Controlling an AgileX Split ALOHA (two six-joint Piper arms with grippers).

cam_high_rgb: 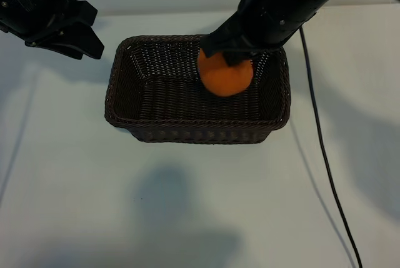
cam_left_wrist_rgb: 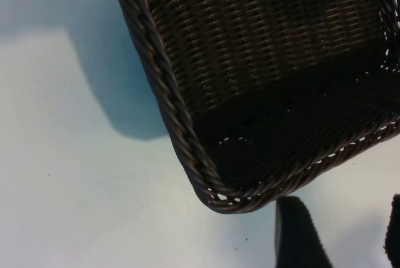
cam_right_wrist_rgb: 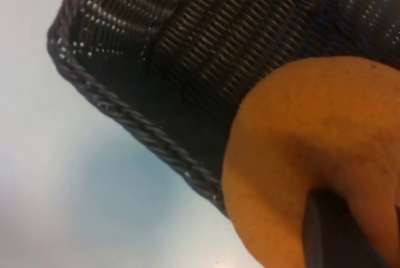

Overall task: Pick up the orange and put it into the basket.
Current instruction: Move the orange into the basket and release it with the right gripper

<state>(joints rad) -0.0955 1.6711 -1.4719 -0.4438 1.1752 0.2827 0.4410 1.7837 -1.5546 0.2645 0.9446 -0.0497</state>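
the right gripper (cam_high_rgb: 228,62) holds the orange (cam_high_rgb: 225,74) over the basket (cam_high_rgb: 187,132) on the worktop (cam_high_rgb: 187,205), while the left gripper (cam_high_rgb: 65,34) hangs half open beside it.

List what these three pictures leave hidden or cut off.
- Exterior view: part of the orange, hidden behind the right pincer that grips it over the basket.
- Right wrist view: the orange runs off the edge.
- Left wrist view: the left pincer fingers, cut by the edge; orange unseen.
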